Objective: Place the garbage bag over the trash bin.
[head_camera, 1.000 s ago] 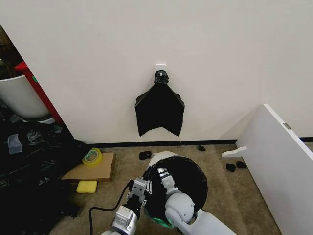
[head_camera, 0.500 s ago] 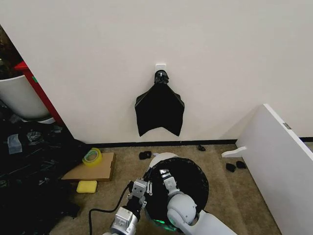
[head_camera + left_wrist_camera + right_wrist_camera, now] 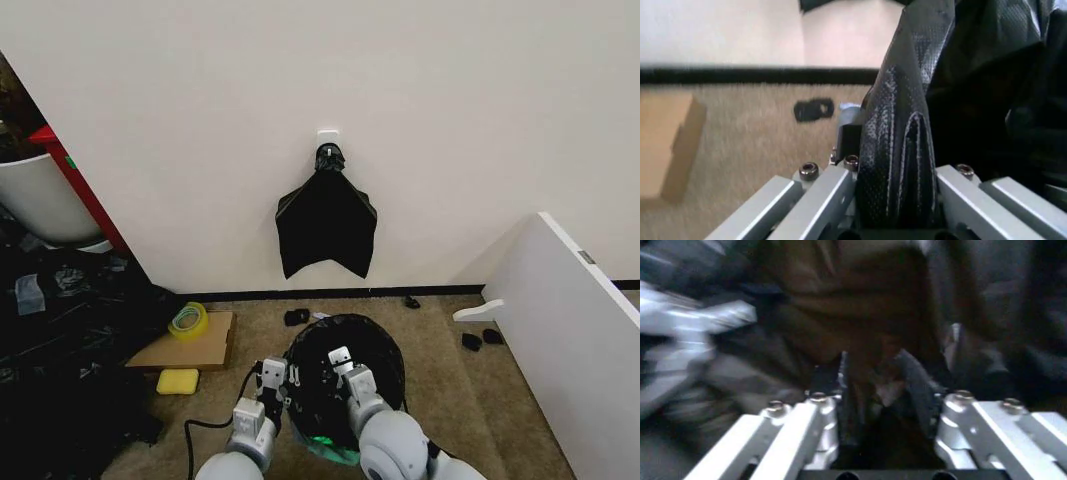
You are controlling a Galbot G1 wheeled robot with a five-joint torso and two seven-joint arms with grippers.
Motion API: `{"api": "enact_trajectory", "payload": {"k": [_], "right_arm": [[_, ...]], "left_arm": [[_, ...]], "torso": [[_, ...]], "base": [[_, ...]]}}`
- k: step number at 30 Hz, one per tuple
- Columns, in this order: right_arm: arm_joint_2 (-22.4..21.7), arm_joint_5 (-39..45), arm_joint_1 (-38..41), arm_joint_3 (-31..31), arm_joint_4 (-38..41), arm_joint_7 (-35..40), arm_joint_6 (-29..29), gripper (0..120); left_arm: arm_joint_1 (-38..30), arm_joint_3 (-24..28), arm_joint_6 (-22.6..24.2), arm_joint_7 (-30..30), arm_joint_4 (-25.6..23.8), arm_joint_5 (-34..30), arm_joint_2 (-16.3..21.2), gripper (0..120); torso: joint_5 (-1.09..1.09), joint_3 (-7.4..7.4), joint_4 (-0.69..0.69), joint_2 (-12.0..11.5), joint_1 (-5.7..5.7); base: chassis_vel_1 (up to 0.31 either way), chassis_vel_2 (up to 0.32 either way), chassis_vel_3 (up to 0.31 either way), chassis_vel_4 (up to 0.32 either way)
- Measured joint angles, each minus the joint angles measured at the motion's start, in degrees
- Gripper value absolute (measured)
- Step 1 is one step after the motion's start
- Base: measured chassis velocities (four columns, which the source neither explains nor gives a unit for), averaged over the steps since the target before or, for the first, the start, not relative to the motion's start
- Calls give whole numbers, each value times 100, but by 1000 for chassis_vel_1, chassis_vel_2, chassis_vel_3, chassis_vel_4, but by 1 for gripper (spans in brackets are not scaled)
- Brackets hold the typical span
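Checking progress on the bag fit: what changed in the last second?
The bag was pulled left and now hides the bin rim that showed bare white before. Left gripper, pinching the bag's edge, moved left; right gripper rose and is opening, nothing held between its fingers. Hanging black bundle, cardboard and sponge unchanged.

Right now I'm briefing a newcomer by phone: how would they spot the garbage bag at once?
Below the black bundle hanging on the white wall, look down to the carpet. The garbage bag is the glossy, crinkled black plastic there between both grippers, unlike the flat bundle above.
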Motion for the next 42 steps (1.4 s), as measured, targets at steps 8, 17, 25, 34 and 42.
{"api": "enact_trajectory", "payload": {"k": [8,17,25,34,42], "right_arm": [[-247,279,-572,745,1162,-430,298,59],[-190,367,-1254,1480,1742,-438,606,93],[-109,232,-1324,1490,1677,-437,658,100],[-78,202,-1364,1502,1658,-415,667,100],[-99,310,-1393,1849,1614,-432,800,100]], "left_arm": [[-431,-151,475,-821,105,-1444,-322,1],[-958,-442,762,-1708,477,-3070,-535,1],[-1116,-481,773,-1683,673,-3419,-542,1],[-1120,-580,723,-1550,731,-3424,-573,32],[-695,-720,828,-1284,142,-3453,-136,70]], "torso": [[-2,0,0,0,0],[-1,0,0,0,0],[-2,0,0,0,0],[-2,0,0,0,0],[-3,0,1,0,0]], "base": [[0,0,0,0],[0,0,0,0],[0,0,0,0],[0,0,0,0],[0,0,0,0]]}}
